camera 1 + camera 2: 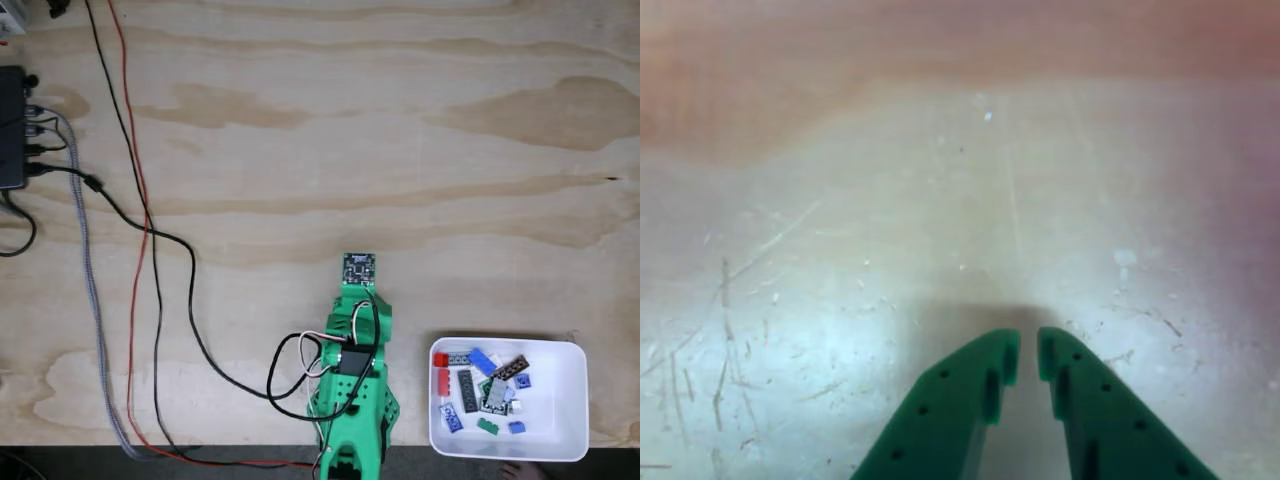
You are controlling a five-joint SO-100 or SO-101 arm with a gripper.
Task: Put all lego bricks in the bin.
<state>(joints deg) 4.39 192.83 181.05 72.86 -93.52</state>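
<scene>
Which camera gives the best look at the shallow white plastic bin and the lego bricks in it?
The fixed view. It looks straight down on the shallow white rectangular plastic bin at lower right, with the small coloured lego bricks piled toward its left side. The other view has the green gripper over scratched bare table.

- No text, label, brand, number or sign can be read in either view.
- The small dark circuit board point(360, 267) at the tip of the green arm in the fixed view carries pale markings, too small and blurred to make out.
- The black box point(12, 128) at the left edge of the fixed view shows no legible lettering.
</scene>
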